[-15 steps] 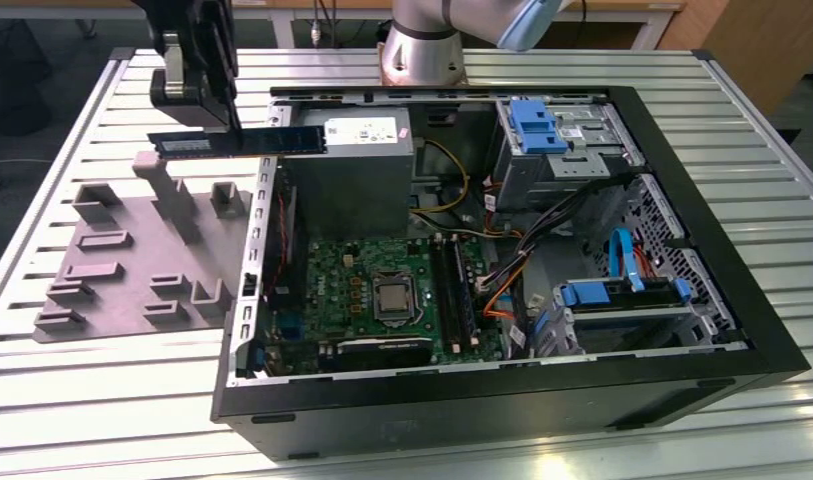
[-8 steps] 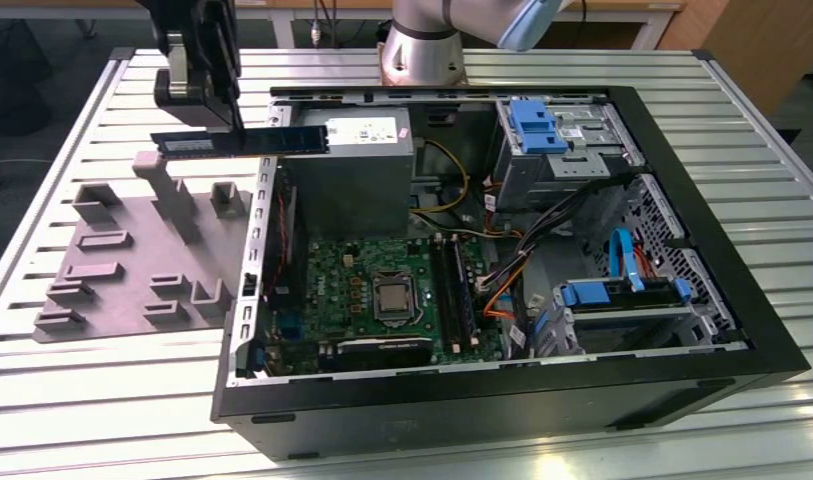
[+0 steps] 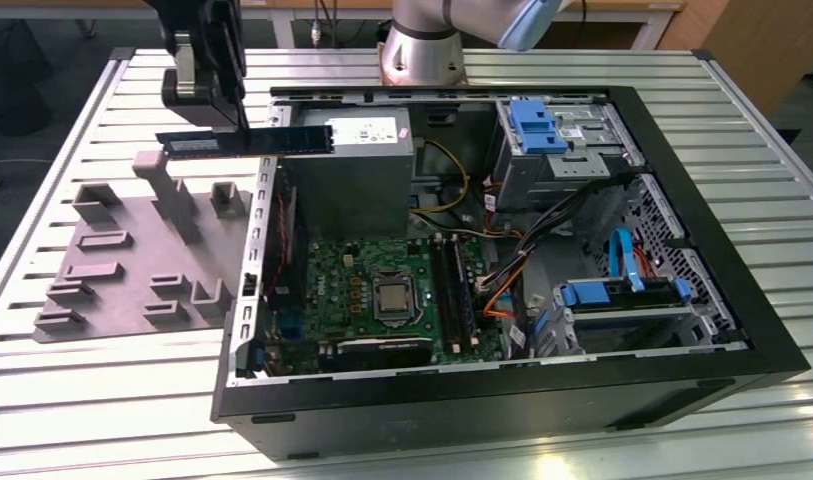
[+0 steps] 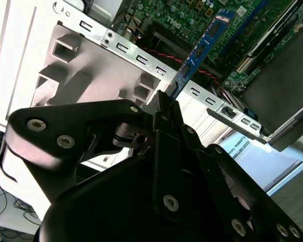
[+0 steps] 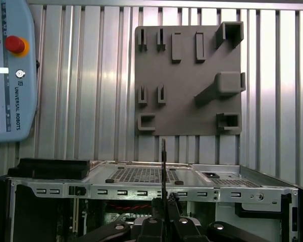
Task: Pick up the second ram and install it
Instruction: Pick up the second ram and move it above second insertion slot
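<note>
The second ram (image 3: pixel 246 142) is a thin blue board with dark chips. It hangs level in the air above the open computer case's wall on the exterior view's left. My gripper (image 3: pixel 230 125) is shut on its top edge, near the stick's middle. In the second wrist view the ram (image 4: pixel 199 50) juts out from between the black fingertips (image 4: pixel 164 108) toward the green motherboard (image 4: pixel 192 15). The first wrist view shows the ram (image 5: pixel 163 161) edge-on, rising from the gripper (image 5: pixel 163 201). The black slot rails (image 3: pixel 449 290) lie on the motherboard, lower inside the case.
The computer case (image 3: pixel 513 400) lies open on a slatted metal table. A grey fixture plate (image 3: pixel 126 250) with raised holders sits on the exterior view's left of it. Inside are a power supply (image 3: pixel 359 160), cables and blue drive clips (image 3: pixel 533 125). A teach pendant (image 5: pixel 10 70) lies on the table.
</note>
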